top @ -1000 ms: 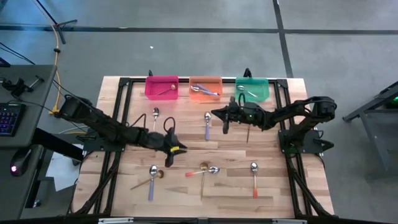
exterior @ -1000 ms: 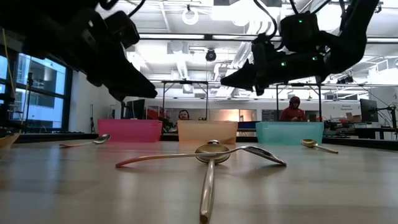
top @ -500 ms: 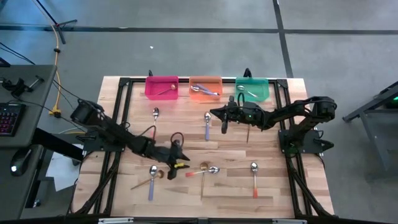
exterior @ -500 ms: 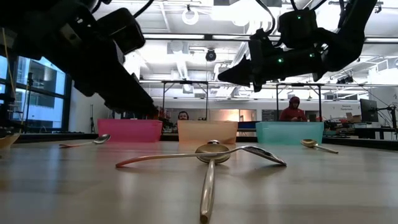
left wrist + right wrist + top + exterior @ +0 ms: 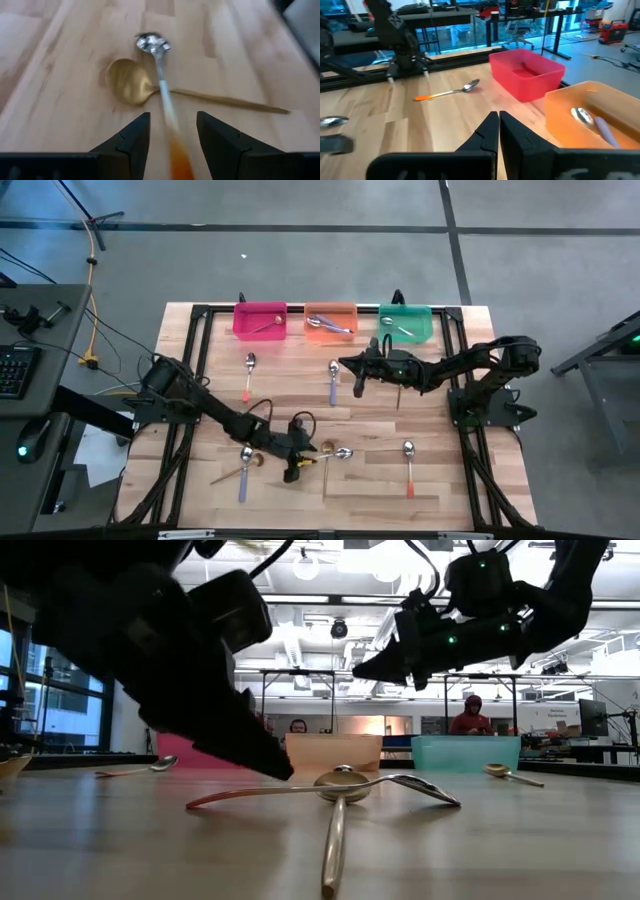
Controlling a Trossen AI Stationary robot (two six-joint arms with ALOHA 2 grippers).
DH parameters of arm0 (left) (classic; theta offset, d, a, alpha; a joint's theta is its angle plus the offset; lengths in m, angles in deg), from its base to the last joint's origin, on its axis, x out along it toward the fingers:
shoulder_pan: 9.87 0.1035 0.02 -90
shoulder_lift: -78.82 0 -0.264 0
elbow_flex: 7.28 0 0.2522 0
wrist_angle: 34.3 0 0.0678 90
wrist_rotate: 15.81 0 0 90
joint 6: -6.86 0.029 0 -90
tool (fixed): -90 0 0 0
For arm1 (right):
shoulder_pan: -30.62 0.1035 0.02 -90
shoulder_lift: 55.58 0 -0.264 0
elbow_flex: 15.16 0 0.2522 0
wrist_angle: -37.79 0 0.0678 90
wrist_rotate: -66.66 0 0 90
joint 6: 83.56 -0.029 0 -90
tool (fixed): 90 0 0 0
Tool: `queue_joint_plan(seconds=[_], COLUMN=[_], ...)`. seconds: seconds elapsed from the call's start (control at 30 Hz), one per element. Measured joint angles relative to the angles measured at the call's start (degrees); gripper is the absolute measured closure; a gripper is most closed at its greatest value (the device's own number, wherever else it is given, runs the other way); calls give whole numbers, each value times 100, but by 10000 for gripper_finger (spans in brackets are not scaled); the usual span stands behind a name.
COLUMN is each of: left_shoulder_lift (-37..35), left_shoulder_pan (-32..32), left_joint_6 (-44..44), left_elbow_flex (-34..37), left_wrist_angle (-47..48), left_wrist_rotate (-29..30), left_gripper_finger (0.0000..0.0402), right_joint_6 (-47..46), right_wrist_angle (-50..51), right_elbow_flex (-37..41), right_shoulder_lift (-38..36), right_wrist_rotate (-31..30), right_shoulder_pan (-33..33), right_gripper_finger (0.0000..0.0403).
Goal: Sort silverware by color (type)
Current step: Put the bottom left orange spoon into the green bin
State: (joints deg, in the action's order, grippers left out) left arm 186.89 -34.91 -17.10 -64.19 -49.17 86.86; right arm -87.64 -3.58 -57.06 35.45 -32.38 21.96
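An orange-handled spoon with a silver bowl lies across a gold spoon near the table's middle front. My left gripper is low over the table at the spoon's handle end. It is open, with one finger on each side of the orange handle, and I see no touch. The silver bowl and the gold spoon's bowl lie ahead of the fingers. My right gripper hangs shut and empty above the table, in front of the bins.
Pink, orange and green bins stand along the far edge, each with spoons inside. Loose spoons lie at the far left, centre, right front and left front.
My left gripper has moved toward the table's right and near edges and gone down, from left of centre to the orange-handled spoon's handle end. The spoons have stayed where they were.
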Motion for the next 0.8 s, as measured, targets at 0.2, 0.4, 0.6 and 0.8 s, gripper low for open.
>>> queue_joint_plan(seconds=[0.2, 0.4, 0.6, 0.8], left_shoulder_lift=[238, 308, 297, 286], left_shoulder_pan=[-147, -165, -161, -158], left_joint_6=[155, 109, 146, 309], left_elbow_flex=[-355, -415, -423, -429], left_wrist_angle=[467, 589, 874, 1073], left_wrist_rotate=[454, 712, 814, 750], left_gripper_finger=[247, 251, 297, 362], right_joint_6=[1, 1, 5, -44], right_wrist_angle=[7, 54, 96, 96], right_elbow_flex=[0, 0, 0, 0], right_shoulder_lift=[0, 0, 0, 0], right_wrist_rotate=[1, 1, -1, -3], right_shoulder_pan=[245, 415, 432, 435], right_gripper_finger=[403, 403, 403, 403])
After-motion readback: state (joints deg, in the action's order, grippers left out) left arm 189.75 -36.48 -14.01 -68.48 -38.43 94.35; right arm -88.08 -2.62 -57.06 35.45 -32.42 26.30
